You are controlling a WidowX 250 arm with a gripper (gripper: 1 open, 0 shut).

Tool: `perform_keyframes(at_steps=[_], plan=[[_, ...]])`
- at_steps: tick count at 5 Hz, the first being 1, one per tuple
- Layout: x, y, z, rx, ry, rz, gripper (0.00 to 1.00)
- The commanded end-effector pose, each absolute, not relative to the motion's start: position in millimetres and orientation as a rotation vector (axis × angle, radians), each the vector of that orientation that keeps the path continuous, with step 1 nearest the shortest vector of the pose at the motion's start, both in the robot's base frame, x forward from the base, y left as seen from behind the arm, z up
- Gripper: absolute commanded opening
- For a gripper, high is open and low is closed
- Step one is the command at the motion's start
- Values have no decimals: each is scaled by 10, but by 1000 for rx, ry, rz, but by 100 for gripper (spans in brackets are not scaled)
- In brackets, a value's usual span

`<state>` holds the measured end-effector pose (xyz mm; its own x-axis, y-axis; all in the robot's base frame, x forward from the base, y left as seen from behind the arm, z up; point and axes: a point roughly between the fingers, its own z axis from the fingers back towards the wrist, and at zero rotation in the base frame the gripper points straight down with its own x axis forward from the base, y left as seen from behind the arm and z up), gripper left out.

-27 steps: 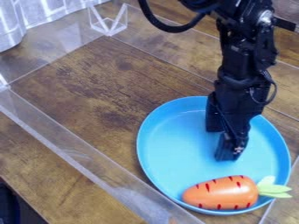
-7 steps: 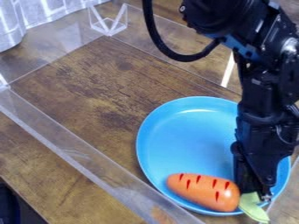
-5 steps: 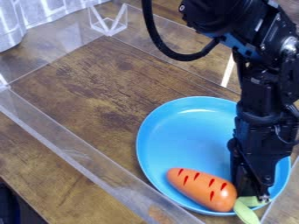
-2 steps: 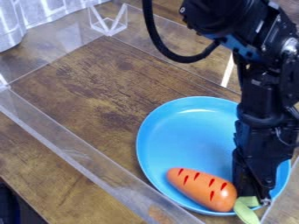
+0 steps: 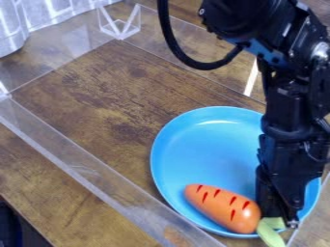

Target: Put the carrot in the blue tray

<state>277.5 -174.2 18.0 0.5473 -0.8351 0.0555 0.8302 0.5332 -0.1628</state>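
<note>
In blue tray (image 5: 206,152), carrot (image 5: 222,208) sits at 5 o'clock. Clenched gripper (image 5: 280,212) at its stub (image 5: 269,230); I can't tell if pinched. Risk: lift drags carrot out.

A dark, worn wooden table (image 5: 116,96) fills the view. A clear plastic wall (image 5: 77,159) runs diagonally along its left edge; a clear stand (image 5: 123,19) sits at the far edge.

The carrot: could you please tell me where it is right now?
The carrot lies at the camera view's lower right, inside the blue tray by its near rim, its leafy end at the gripper.
</note>
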Motion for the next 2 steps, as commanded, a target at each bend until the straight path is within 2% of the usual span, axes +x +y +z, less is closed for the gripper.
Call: perform_keyframes(at_steps=[1, 2], plan=[[2695, -1667, 134, -179, 69, -986, 0], [2690, -1655, 144, -181, 77, -986, 0]])
